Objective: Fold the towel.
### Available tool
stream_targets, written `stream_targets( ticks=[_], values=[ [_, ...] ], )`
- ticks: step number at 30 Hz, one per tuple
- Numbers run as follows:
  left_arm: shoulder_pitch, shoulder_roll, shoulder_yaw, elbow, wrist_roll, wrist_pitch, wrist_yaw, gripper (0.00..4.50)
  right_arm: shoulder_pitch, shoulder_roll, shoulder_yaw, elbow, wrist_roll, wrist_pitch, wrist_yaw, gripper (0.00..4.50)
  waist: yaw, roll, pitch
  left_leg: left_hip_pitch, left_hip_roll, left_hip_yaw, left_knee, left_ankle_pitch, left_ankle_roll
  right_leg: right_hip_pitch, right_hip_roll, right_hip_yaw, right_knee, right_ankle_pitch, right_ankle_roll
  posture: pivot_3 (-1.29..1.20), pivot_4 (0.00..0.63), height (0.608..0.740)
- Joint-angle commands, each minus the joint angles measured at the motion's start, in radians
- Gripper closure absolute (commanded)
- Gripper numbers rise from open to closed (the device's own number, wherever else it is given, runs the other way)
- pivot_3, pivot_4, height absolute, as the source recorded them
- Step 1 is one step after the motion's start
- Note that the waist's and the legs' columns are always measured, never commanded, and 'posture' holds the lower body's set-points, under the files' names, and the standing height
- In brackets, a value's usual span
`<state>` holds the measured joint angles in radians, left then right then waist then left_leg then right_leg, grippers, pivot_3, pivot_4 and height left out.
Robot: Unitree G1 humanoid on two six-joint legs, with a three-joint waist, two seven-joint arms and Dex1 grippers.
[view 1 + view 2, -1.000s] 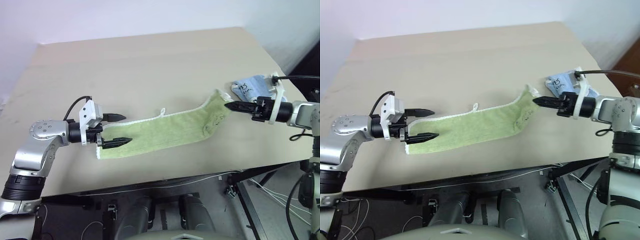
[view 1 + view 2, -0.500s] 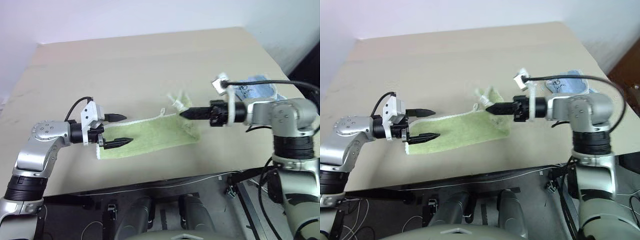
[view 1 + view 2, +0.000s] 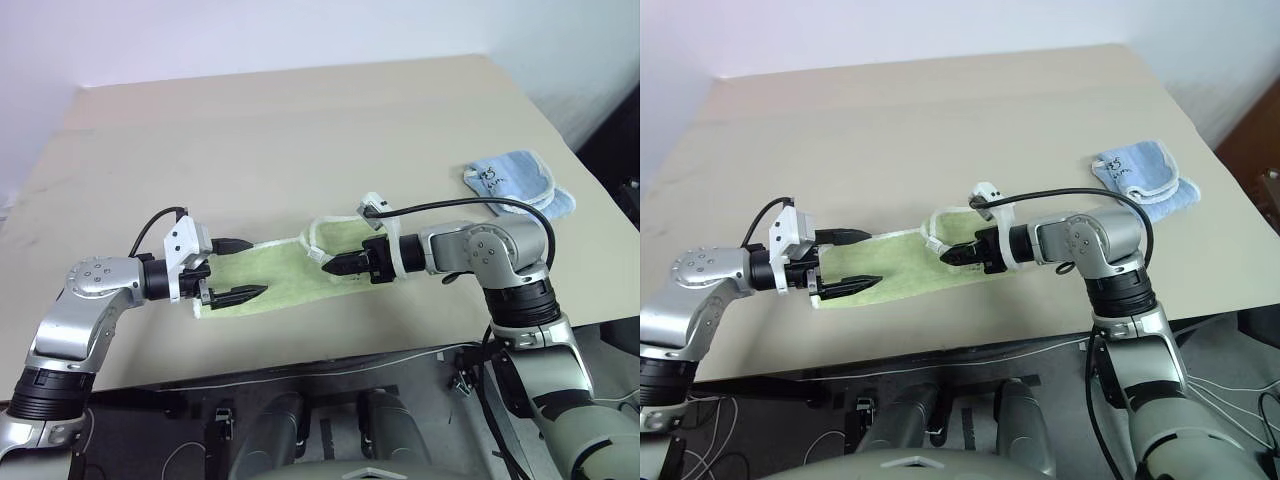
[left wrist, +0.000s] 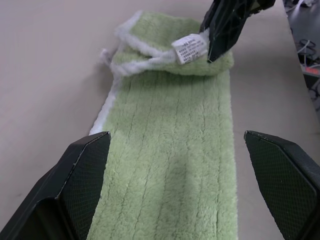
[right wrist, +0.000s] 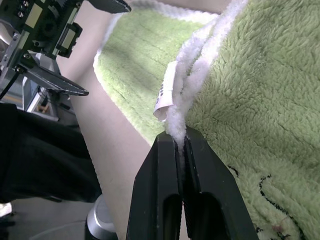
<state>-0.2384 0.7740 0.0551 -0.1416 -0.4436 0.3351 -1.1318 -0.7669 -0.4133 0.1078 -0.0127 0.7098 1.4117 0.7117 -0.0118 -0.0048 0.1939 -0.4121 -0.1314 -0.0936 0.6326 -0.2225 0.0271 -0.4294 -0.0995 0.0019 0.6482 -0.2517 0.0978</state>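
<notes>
- Two black-fingered grippers work over a light beige desk (image 3: 300, 120), one at each end of a light yellow-green terry towel with white corded edging (image 3: 285, 275).
- Most of the towel lies flat as a long strip near the desk's near edge, running from the left gripper (image 3: 238, 268) toward the right.
- At the strip's right end the cloth is lifted and doubled back over itself, so a raised fold with its white edging and a small white label (image 4: 190, 48) sits above the flat part.
- The right gripper (image 3: 335, 267) points to the left, its jaws pressed together on the white edging of that lifted end; the right wrist view shows the cord pinched between the two fingers (image 5: 162, 170), with the label hanging just beside them.
- A dark printed mark (image 5: 267, 195) shows on the green pile close to the right gripper's fingers.
- The left gripper sits at the strip's left end with its jaws spread wide apart, one finger on each side of the towel's width, holding nothing; whether the tips touch the cloth I cannot tell.
- A smaller light blue cloth with white trim (image 3: 520, 182) lies bunched near the desk's right edge, well apart from the towel.
- A black cable (image 3: 450, 203) arcs from the right wrist over the right forearm.
</notes>
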Motion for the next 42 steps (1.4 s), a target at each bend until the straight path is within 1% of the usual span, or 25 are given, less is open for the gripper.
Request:
stream_targets(
  ticks=[1,2,5,12,14,16,18,19,21,25,27,31,32,33,37,40,42],
  values=[
    [0.002,0.002,0.013,-0.031,0.000,-0.018,0.006,0.00,-0.003,-0.016,0.017,-0.069,0.002,-0.033,0.014,4.45,-0.001,0.000,0.000,0.000,0.000,0.000,0.000,0.000,0.000,0.000,0.000,0.000,0.000,0.000,0.000,0.00,0.150,0.740],
    [0.008,0.003,0.014,-0.039,-0.003,-0.013,0.009,0.00,0.003,-0.022,0.022,-0.082,0.002,-0.043,0.020,4.45,-0.001,0.000,0.000,0.000,0.000,0.000,0.000,0.000,0.000,0.000,0.000,0.000,0.000,0.000,0.000,0.00,0.150,0.740],
    [0.016,0.005,0.014,-0.049,-0.004,-0.009,0.014,0.00,0.008,-0.034,0.027,-0.089,0.002,-0.065,0.032,3.74,-0.002,0.000,0.000,0.000,0.000,0.000,0.000,0.000,0.000,0.000,0.000,0.000,0.000,0.000,0.000,0.00,0.150,0.740],
    [0.011,0.008,0.014,-0.046,-0.003,-0.011,0.017,0.00,0.005,-0.048,0.027,-0.075,0.002,-0.092,0.043,1.48,-0.002,0.000,0.000,0.000,0.001,0.000,0.000,0.000,0.000,0.000,0.000,0.000,0.000,0.000,0.000,0.00,0.150,0.740],
    [0.006,0.003,0.020,-0.045,-0.010,-0.008,0.021,0.00,0.006,-0.053,-0.011,-0.074,0.024,-0.101,0.059,0.80,-0.001,0.000,0.000,0.000,0.001,0.000,0.000,0.000,0.000,0.000,0.000,0.000,0.000,0.000,0.000,0.00,0.150,0.740],
    [0.014,-0.020,0.050,0.026,-0.029,-0.053,0.004,0.00,0.000,-0.056,-0.093,-0.079,0.082,-0.112,0.097,0.18,-0.001,0.000,0.000,0.000,0.000,0.000,0.000,0.000,0.000,0.000,0.000,0.000,0.000,0.000,0.000,0.00,0.150,0.740],
    [0.004,-0.039,0.065,0.067,-0.052,-0.067,-0.010,0.00,-0.003,-0.060,-0.150,-0.088,0.122,-0.130,0.126,0.18,0.000,0.000,0.000,0.000,0.000,0.000,0.000,0.000,0.000,0.000,0.001,0.000,0.000,0.000,0.000,0.00,0.150,0.740],
    [-0.017,-0.058,0.076,0.064,-0.073,-0.049,0.010,0.18,0.005,-0.065,-0.157,-0.094,0.110,-0.168,0.129,0.29,0.000,0.000,0.000,0.000,0.001,0.000,0.000,0.000,0.000,0.000,0.001,0.000,0.000,0.000,0.000,0.00,0.150,0.740],
    [-0.057,-0.086,0.087,0.051,-0.097,-0.017,0.051,0.60,0.020,-0.074,-0.152,-0.098,0.082,-0.226,0.132,0.78,0.003,-0.001,0.000,0.000,0.001,0.000,0.000,0.000,0.000,0.000,0.001,0.000,0.000,0.000,0.000,0.00,0.150,0.740],
    [-0.176,-0.159,0.065,0.026,-0.121,0.027,0.125,1.97,0.039,-0.050,-0.151,-0.058,0.031,-0.345,0.105,2.17,0.002,-0.003,-0.001,0.000,0.000,0.000,0.001,0.000,0.000,0.001,0.001,0.000,0.000,0.001,0.001,0.00,0.150,0.740],
    [-0.214,-0.190,0.056,0.030,-0.132,0.046,0.142,2.65,0.055,-0.051,-0.126,-0.047,0.000,-0.384,0.106,2.87,0.000,-0.003,-0.001,0.000,0.000,0.000,0.002,0.000,0.000,0.001,0.001,0.000,0.000,0.001,0.001,0.00,0.150,0.740],
    [-0.261,-0.231,0.001,0.024,-0.134,0.068,0.125,4.02,0.080,-0.043,-0.100,-0.014,-0.053,-0.459,0.108,4.26,-0.005,-0.003,-0.001,0.000,0.001,0.001,0.001,0.000,0.000,0.000,0.001,0.001,0.000,0.001,0.001,0.00,0.150,0.740],
    [-0.261,-0.232,-0.038,0.017,-0.110,0.042,0.085,4.38,0.081,-0.037,-0.101,0.000,-0.064,-0.481,0.104,4.50,-0.005,-0.003,-0.001,0.000,0.001,0.001,0.001,0.000,0.000,0.000,0.002,0.001,0.000,0.001,0.001,0.00,0.150,0.740],
    [-0.260,-0.229,-0.071,0.011,-0.092,0.030,0.061,4.48,0.081,-0.032,-0.104,0.012,-0.070,-0.495,0.102,4.50,-0.005,-0.003,-0.001,0.000,0.001,0.001,0.001,0.000,0.000,0.000,0.002,0.001,0.000,0.001,0.001,0.00,0.150,0.740],
    [-0.262,-0.269,-0.125,0.013,-0.093,0.051,0.058,4.48,0.092,-0.028,-0.098,0.060,-0.119,-0.582,0.110,4.50,-0.001,-0.003,-0.001,0.000,0.001,0.002,0.001,0.000,0.000,0.001,0.002,0.002,0.000,0.002,0.001,0.00,0.150,0.740],
    [-0.280,-0.299,-0.159,0.055,-0.027,0.037,0.106,4.48,0.115,-0.030,-0.071,0.086,-0.175,-0.675,0.130,4.50,0.000,-0.003,-0.001,0.000,0.001,0.002,0.001,0.000,0.000,0.001,0.002,0.002,0.000,0.002,0.001,0.00,0.150,0.740],
    [-0.293,-0.324,-0.186,0.099,0.017,0.012,0.126,4.48,0.125,0.002,-0.093,0.103,-0.173,-0.729,0.128,4.50,0.000,-0.003,-0.002,0.000,0.001,0.002,0.001,0.000,0.000,0.001,0.002,0.002,0.000,0.002,0.001,0.00,0.150,0.740]
  ],
)
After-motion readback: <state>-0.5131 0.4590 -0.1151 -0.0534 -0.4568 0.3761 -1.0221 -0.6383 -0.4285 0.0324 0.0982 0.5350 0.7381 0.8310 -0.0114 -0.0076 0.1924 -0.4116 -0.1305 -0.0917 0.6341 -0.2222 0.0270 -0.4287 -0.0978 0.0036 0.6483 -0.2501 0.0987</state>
